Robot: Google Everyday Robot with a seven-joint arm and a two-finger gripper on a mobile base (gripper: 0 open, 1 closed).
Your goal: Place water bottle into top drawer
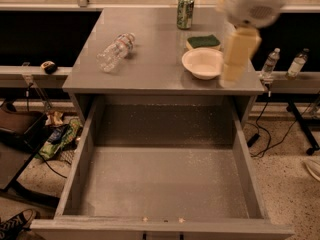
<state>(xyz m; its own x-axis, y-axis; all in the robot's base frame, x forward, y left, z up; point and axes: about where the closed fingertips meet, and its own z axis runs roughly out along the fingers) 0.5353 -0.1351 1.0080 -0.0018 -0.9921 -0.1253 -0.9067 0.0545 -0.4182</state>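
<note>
Dial: centred on the worktop [155, 71], with 12 o'clock at the far edge and 6 o'clock at the drawer side.
Task item: the water bottle [116, 51] lies on its side on the worktop at 9 o'clock. Its cap points toward 1 o'clock, it touches nothing else, and it is not yet in the drawer.
Risk, roll: the bottle is round, light and lying flat. In my judgement a glancing touch would send it toward the 9 o'clock edge and off onto the floor.
Risk, grip: the thin crinkled walls would likely buckle or slip out under an off-centre squeeze.
Receptacle: the top drawer [165, 184] stands pulled out at 6 o'clock, with nothing seen inside. A high release could make the bottle bounce on the bare floor of the box.
Risk, traverse: the green can [185, 11] stands at 1 o'clock and the sponge [203, 41] at 2 o'clock. The bowl [202, 63] sits at 4 o'clock, just beside the sponge. A low sweep toward 9 o'clock could knock any of them.
Arm pose: the arm [252, 1] enters high at 2 o'clock. The hand [239, 54] hangs below it over the 3 o'clock edge, just right of the bowl and well apart from the bottle.
Hand state: I cannot tell whether it is released or clenched; it does not hold the bottle.
</note>
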